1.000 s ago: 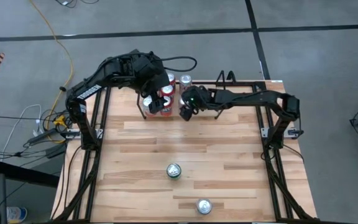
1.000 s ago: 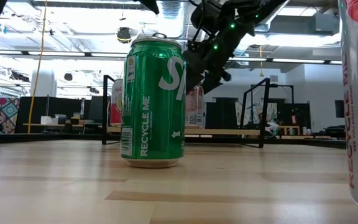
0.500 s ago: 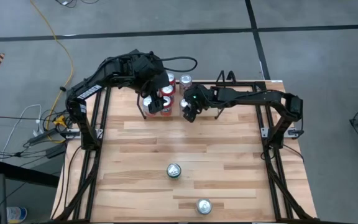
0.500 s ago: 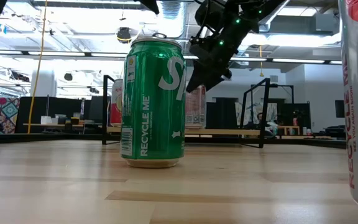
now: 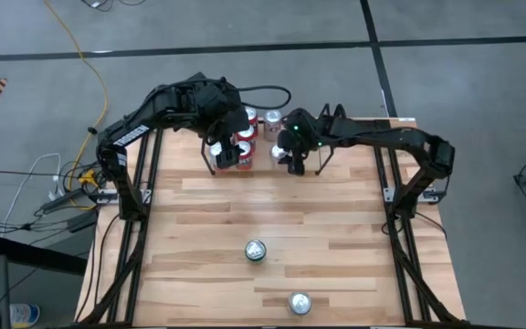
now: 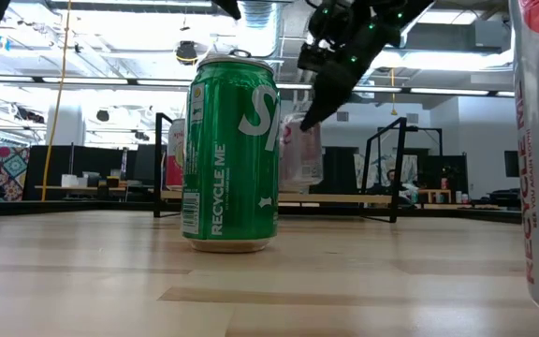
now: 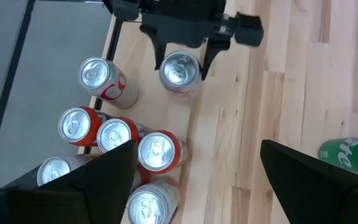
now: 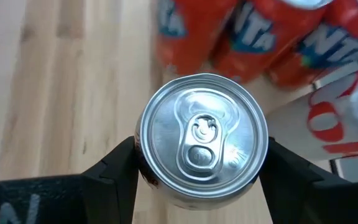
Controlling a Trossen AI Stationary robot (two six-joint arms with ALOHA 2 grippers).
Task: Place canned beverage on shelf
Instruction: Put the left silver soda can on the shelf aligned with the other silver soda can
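Overhead and wrist views of a can placement. The right gripper stands at about 12 o'clock on the table, beside the shelf with its cluster of red cans. Its two fingers bracket a pale can, one on each side of the body just below the rim; the jaws are pinching the can, and in the low view the can appears still down, its base at the shelf floor.

Handling (judged): the can is a rigid cylinder with thin, smooth metal walls, likely slippery and easily dented if squeezed hard; if full, it is moderately heavy for its size. The best hold is across the upper body under the rim, on opposite sides of the diameter, as here, so the can hangs upright.

Relative position: the can sits centred between the right fingers, its top facing the wrist camera, with the red cans at roughly 1 o'clock of it in that view and just beside it.

The left gripper hovers over the shelved cans at about 11 o'clock on the table, fingers spread and empty.

Two more cans wait near the 6 o'clock edge: a green can and a white-and-red can, well apart from both grippers.
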